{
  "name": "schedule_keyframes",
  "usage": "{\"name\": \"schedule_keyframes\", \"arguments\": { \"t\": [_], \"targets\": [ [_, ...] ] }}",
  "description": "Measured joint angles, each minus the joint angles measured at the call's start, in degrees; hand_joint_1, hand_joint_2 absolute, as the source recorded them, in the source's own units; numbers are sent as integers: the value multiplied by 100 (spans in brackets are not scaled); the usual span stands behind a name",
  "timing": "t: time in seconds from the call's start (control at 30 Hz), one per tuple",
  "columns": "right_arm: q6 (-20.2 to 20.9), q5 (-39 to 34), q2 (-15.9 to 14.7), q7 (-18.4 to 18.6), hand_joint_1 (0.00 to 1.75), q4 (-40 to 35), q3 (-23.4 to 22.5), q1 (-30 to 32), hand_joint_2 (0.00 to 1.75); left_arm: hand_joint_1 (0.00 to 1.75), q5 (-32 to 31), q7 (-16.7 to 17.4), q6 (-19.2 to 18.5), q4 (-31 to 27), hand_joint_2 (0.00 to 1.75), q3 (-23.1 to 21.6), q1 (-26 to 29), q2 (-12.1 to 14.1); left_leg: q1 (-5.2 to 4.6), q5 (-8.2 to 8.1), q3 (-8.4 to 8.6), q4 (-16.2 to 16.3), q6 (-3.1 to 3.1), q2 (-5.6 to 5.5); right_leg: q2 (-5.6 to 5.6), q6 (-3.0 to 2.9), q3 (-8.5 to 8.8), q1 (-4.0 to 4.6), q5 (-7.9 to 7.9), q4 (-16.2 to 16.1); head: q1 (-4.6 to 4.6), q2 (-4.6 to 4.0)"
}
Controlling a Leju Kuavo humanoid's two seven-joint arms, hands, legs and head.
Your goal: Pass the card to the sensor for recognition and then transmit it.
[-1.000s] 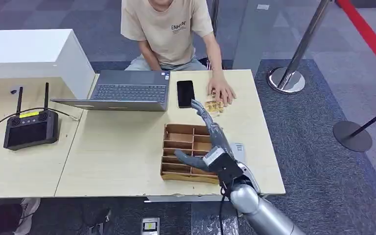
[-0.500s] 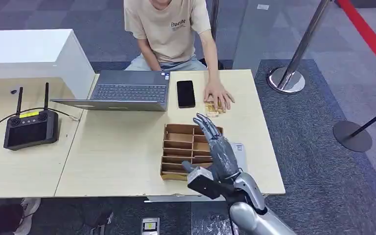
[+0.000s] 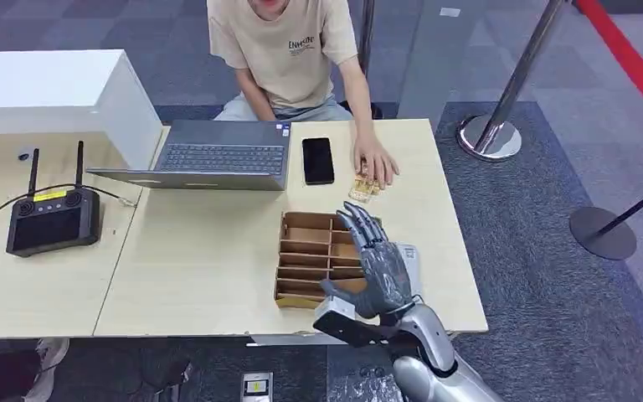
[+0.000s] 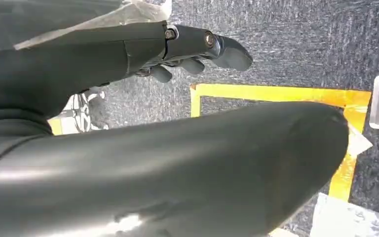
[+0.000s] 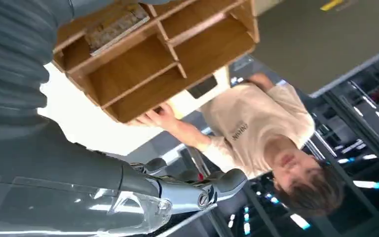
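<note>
A small stack of tan cards lies on the table beyond the wooden box, with a person's hand resting on it. My right hand hovers over the right side of the divided wooden box, fingers spread and pointing away from me, holding nothing. A flat pale sensor pad lies just right of the box, partly hidden by the hand. In the right wrist view, one compartment of the box holds a card. My left hand hangs over the floor, holding nothing.
An open laptop and a black phone sit at the table's far side in front of the seated person. A black controller with antennas lies at the left. Stanchion bases stand on the carpet to the right.
My right hand has pulled back from near the person's hand toward me and now sits lower over the box. The person's hand stays on the cards.
</note>
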Motion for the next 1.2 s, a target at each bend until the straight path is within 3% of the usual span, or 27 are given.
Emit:
{"name": "schedule_keyframes", "arguments": {
  "t": [0.87,0.9,0.93,1.07,1.1,1.2],
  "targets": [
    [125,507,-2,509,0,726,210,-65,175,0,-114,-9,-118,-24,0,0,-87,-107,0,0,1,0,0,0,0,0,0,0,0,0,2,0],
    [125,507,-7,522,86,745,214,-65,175,0,-135,-13,-125,-28,0,0,-96,-114,0,0,1,0,0,0,0,0,0,0,0,0,2,0],
    [129,507,-9,522,159,760,219,-67,175,0,-147,-13,-125,-31,0,0,-103,-120,0,0,1,0,0,0,0,0,0,0,0,0,2,0],
    [131,507,-9,524,159,767,219,-68,175,0,-149,-13,-125,-31,0,0,-107,-120,0,0,1,0,0,0,0,0,0,0,0,0,2,0],
    [140,503,-18,525,175,813,234,-82,175,0,-170,-11,-125,-41,0,0,-130,-131,0,0,1,0,0,0,0,0,1,0,0,0,2,0],
    [201,503,-35,507,175,905,273,-147,175,0,-179,46,-159,-44,0,-2,-178,-138,0,0,1,0,0,0,0,0,0,0,0,0,2,0]
  ]
}}
